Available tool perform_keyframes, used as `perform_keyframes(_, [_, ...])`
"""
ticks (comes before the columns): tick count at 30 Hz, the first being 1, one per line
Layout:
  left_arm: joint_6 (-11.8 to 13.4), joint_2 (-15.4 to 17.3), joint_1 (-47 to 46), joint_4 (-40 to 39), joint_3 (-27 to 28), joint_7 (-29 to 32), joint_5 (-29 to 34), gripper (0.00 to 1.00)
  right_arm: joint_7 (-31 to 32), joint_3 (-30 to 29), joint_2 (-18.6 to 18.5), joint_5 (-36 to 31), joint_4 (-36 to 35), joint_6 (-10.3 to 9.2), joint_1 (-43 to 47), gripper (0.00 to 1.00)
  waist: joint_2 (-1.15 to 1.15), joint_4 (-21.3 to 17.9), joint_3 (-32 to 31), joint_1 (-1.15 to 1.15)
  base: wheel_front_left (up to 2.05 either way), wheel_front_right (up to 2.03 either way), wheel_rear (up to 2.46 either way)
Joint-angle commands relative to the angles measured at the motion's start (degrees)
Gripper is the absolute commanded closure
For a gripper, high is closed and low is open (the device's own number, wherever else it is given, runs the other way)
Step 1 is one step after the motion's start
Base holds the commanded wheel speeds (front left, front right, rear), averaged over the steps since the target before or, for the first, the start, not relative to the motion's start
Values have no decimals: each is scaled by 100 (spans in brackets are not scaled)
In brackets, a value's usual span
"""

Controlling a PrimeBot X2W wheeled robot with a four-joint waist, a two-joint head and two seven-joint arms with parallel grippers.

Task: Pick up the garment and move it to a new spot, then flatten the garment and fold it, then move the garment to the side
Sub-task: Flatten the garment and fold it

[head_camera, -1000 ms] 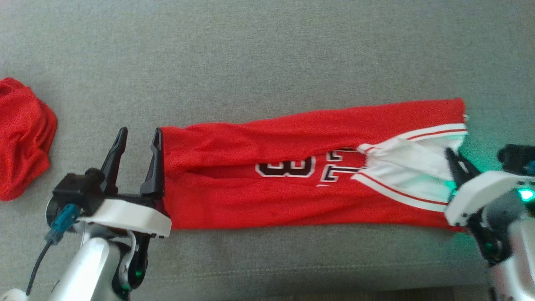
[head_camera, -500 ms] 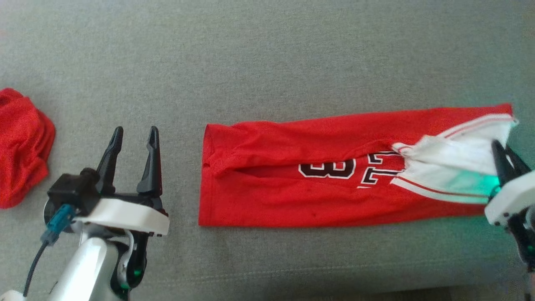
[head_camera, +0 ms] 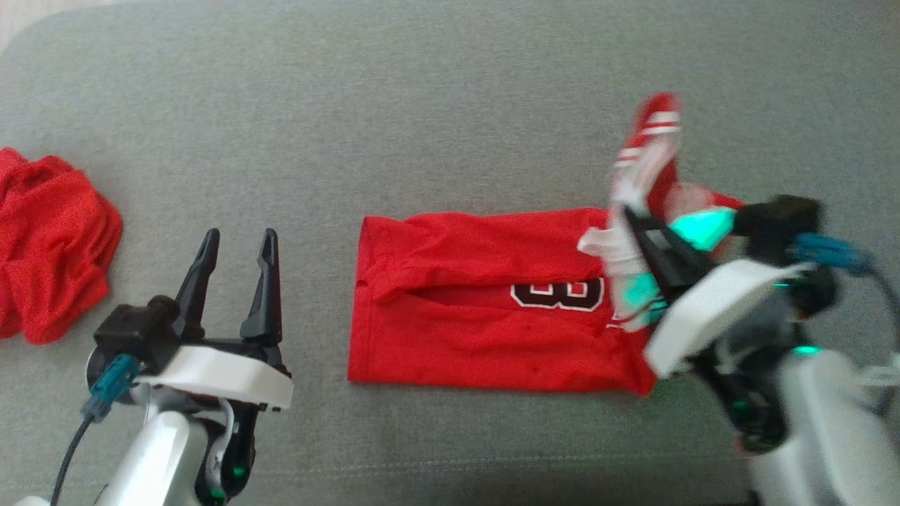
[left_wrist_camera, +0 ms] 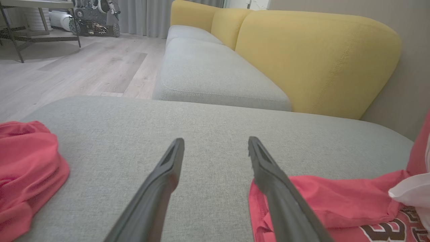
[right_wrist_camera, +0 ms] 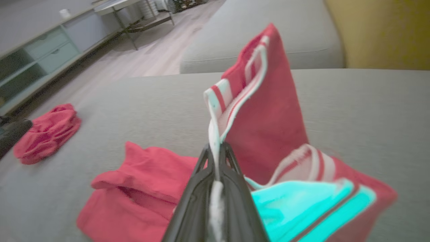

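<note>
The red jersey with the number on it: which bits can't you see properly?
- Head view: the right gripper and lifted fabric cover the rest of the number on the jersey.
- Left wrist view: the jersey runs off the right and bottom edges.
- Head view: the other red cloth is cut by the left edge.

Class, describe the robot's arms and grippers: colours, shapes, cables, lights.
The left gripper and right gripper each have two long, tapered black fingers on a white housing. Forearms are silvery white with green lights. A blue connector with dark cable sits at each wrist.
</note>
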Motion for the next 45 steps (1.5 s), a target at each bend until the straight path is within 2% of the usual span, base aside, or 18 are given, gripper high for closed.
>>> perform_keyframes(1, [-5,61,-144,-137,177,-70,45,0,-70,314,107,79,-134,-5,-257,100,0,83,-34,0,0,0,0])
perform_keyframes(8, [-24,0,-146,-88,130,-70,20,0,-589,1475,433,481,813,-5,-498,100,0,318,-46,0,0,0,0])
perform_keyframes(20, [-122,-118,-230,-20,122,-70,65,0,-1807,2695,463,1444,2419,-5,-1231,100,0,483,127,0,0,0,0])
perform_keyframes(21, [-127,-123,-234,-15,128,-70,70,0,-1850,2761,463,1492,2522,-5,-1284,95,0,482,139,0,0,0,0])
perform_keyframes(22, [-133,-129,-237,-11,136,-70,75,0,-1893,2828,463,1531,2616,-5,-1338,51,0,481,150,0,0,0,0])
perform_keyframes(23, [-141,-135,-239,-4,147,-70,76,0,-1942,2894,463,1574,2687,-5,-1391,0,0,475,159,0,0,0,0])
perform_keyframes(31, [-178,-151,-251,14,239,-70,101,0,-2466,3221,464,1662,2742,-5,-1691,0,0,401,196,0,0,0,0])
perform_keyframes(35, [-176,-148,-241,4,277,-70,135,0,-2870,3113,464,1591,2527,-5,-1785,0,0,340,183,0,0,0,0])
perform_keyframes(40, [-143,-90,-209,-26,339,-70,184,0,-3226,2159,368,1018,2251,-5,-1662,0,0,216,131,0,0,0,0])
perform_keyframes(45, [-103,-28,-158,-73,371,-63,190,0,-3202,1126,139,502,1840,-5,-1206,0,0,108,72,0,0,0,0])
